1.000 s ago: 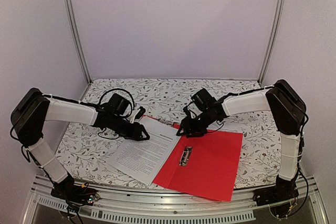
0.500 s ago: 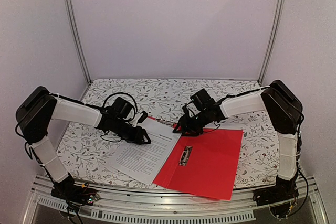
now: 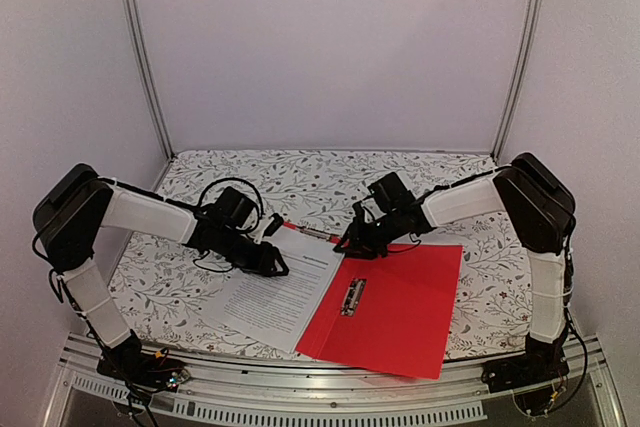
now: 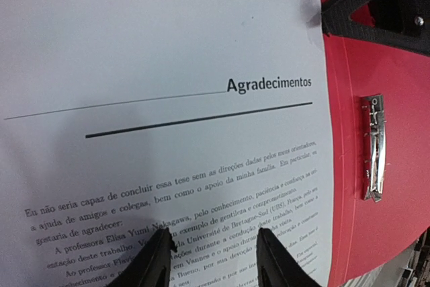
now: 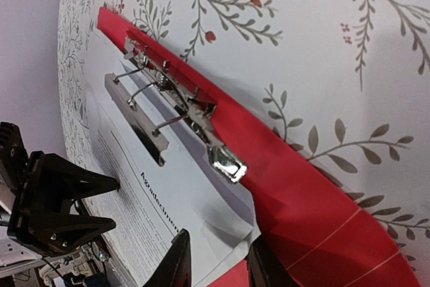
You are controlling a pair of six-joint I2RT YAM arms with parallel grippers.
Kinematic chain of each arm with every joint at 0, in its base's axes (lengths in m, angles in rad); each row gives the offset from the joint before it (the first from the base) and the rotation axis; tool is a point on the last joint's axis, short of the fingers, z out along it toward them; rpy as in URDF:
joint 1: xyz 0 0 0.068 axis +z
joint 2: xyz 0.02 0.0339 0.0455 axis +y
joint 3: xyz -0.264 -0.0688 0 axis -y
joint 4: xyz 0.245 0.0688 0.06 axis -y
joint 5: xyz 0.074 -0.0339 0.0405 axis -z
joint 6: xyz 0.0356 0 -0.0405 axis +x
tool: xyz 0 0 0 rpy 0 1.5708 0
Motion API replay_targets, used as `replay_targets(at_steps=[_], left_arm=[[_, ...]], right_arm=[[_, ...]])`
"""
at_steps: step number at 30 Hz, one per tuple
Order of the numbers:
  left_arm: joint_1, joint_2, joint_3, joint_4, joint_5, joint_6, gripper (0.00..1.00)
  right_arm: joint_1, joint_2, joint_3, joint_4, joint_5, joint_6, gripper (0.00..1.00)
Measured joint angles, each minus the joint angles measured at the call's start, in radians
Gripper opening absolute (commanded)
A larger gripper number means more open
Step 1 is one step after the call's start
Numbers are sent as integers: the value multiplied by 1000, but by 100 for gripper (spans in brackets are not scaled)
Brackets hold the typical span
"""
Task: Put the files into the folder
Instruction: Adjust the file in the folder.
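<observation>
The files point(image 3: 270, 292) lay touching the open folder point(image 3: 400, 317), left claw point(image 3: 273, 263) and right claw point(image 3: 346, 246) gaping, apparently empty; next, they needed sliding rightward inside.

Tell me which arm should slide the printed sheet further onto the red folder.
Probably left: the left gripper is open directly above the sheet, ready to press down and push it toward the folder. The right gripper is only at the sheet's far corner.
</observation>
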Motion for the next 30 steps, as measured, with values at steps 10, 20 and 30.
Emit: replay_targets(at_steps=[10,20,30], left_arm=[[-7,2,5,0,-15,-16,44],[-18,28,50,-31,-37,-16,44],[-26,35,69,-54,-50,-16,44]], right_arm=[[-11,14,-25,74,-22,57,18],[-18,14,-40,97,-19,72,15],[-18,9,-40,93,8,55,19]])
